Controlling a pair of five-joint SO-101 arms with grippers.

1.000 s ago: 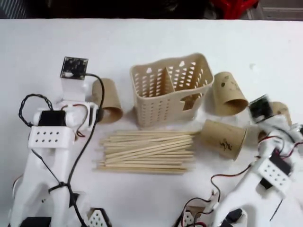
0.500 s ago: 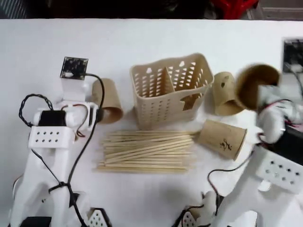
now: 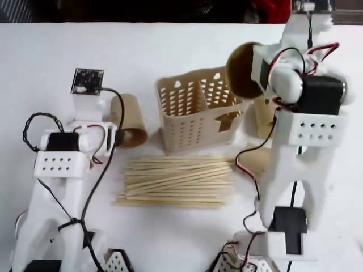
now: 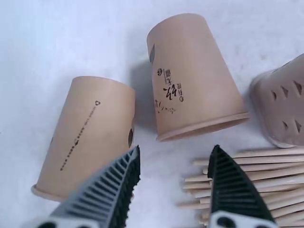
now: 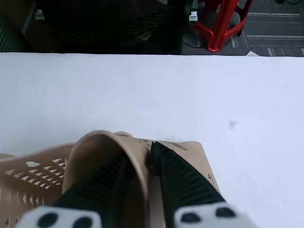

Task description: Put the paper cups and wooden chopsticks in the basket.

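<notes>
One paper cup [image 3: 241,71] is the workpiece. It hangs above the table [image 3: 51,51] at the 2 o'clock corner of the basket [image 3: 187,133]. In the high view it overlaps the rim of the 3 o'clock compartment. Its long axis runs roughly from 9 to 3 o'clock and is nearly level. The open mouth faces 9 o'clock and the base points back toward the carrying arm.

We see the right gripper [image 5: 145,159] clamped on the cup wall at the rim, with one finger inside the mouth and one outside.

From the gripper, the compartment opening lies toward 8 o'clock and lower. We judge that the coming move is a short travel that way, followed by a descent. With the cup lying sideways, its rim may catch the basket wall, so we advise tipping it before release.

The right arm is the nearer one to the basket. The left gripper [image 4: 173,152] is empty with its jaws apart. It hovers low near a second cup [image 4: 90,137], a third cup [image 4: 194,76] and the chopsticks [image 3: 176,181]. The chopsticks lie at 6 o'clock of the basket, with their long axis from 9 to 3 o'clock.
</notes>
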